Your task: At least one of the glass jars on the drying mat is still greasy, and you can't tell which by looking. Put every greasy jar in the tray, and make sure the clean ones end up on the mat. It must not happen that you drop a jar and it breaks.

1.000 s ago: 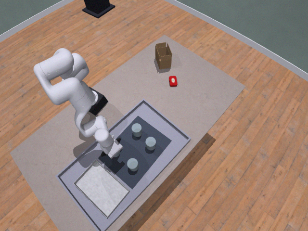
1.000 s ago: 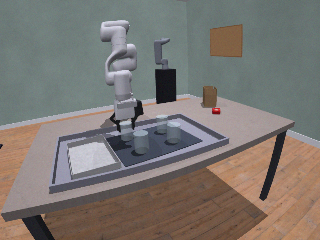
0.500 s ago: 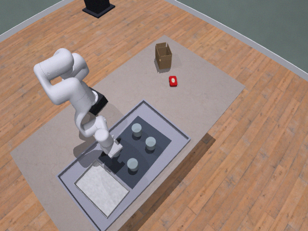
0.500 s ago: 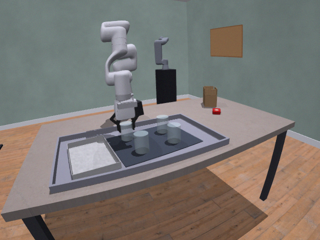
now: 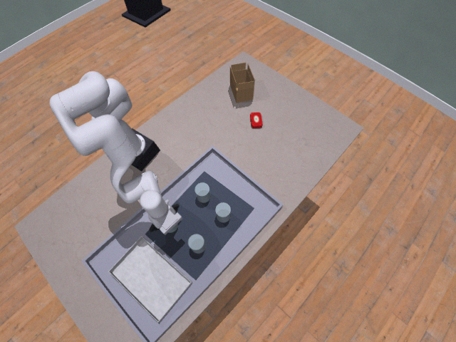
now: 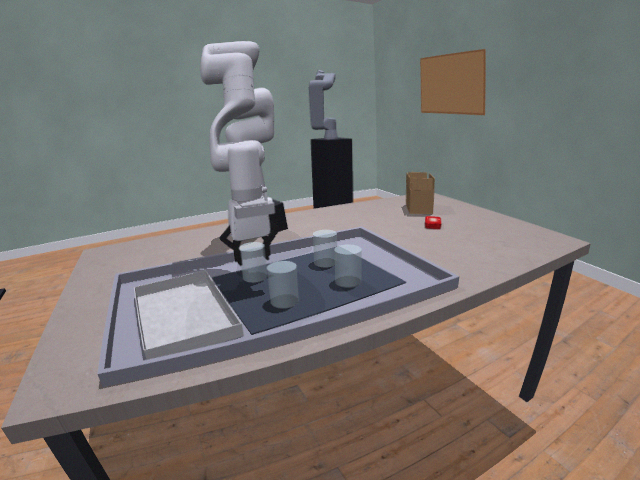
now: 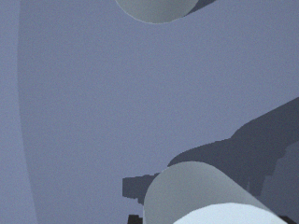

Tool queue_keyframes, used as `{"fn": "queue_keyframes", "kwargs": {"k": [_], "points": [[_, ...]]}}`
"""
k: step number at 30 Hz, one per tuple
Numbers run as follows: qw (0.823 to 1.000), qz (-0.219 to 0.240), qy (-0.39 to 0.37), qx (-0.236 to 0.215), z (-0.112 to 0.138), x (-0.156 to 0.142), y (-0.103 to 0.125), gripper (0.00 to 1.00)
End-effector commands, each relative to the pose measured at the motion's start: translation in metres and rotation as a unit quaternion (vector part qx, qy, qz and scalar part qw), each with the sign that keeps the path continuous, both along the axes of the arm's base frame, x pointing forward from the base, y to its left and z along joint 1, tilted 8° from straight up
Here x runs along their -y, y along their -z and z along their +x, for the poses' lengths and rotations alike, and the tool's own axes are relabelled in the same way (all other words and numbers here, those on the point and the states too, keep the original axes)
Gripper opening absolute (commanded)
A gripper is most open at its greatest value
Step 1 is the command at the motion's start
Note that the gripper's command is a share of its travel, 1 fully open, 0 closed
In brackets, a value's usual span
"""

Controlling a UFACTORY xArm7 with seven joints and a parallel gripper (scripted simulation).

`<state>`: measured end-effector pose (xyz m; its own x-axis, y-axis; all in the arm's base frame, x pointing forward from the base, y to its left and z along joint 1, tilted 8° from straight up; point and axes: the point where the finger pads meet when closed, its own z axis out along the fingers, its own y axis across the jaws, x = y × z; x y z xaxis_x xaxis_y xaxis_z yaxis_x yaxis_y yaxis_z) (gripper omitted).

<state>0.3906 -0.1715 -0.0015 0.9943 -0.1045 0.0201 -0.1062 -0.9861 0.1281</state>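
Several glass jars stand upright on the dark drying mat (image 5: 217, 228) inside a grey rimmed basin. My gripper (image 6: 252, 250) is down over the jar nearest the arm (image 6: 253, 262), with one finger on each side of its upper part, closed against it; the jar stands on the mat. In the overhead view the gripper (image 5: 169, 221) hides most of this jar. The wrist view shows its rim (image 7: 210, 196) at the bottom edge and another jar (image 7: 156, 9) at the top. The other jars (image 5: 201, 191), (image 5: 222, 211), (image 5: 196, 243) stand apart. The white tray (image 5: 150, 281) is empty.
The grey basin rim (image 6: 429, 268) surrounds the mat and the tray. A cardboard box (image 5: 241, 83) and a small red object (image 5: 256, 120) lie at the far end of the table. A second arm on a black pedestal (image 6: 330, 165) stands behind the table.
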Motion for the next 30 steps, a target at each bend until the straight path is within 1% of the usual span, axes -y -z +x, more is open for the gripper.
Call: {"fn": "queue_keyframes", "kwargs": {"k": [1,17,18,30], "points": [[1.0,0.0,0.0,0.002,0.0016,0.0002,-0.0013,0.68],[1.0,0.0,0.0,0.002,0.0016,0.0002,-0.0013,0.68],[1.0,0.0,0.0,0.002,0.0016,0.0002,-0.0013,0.0],[1.0,0.0,0.0,0.002,0.0016,0.0002,-0.0013,0.0]]}}
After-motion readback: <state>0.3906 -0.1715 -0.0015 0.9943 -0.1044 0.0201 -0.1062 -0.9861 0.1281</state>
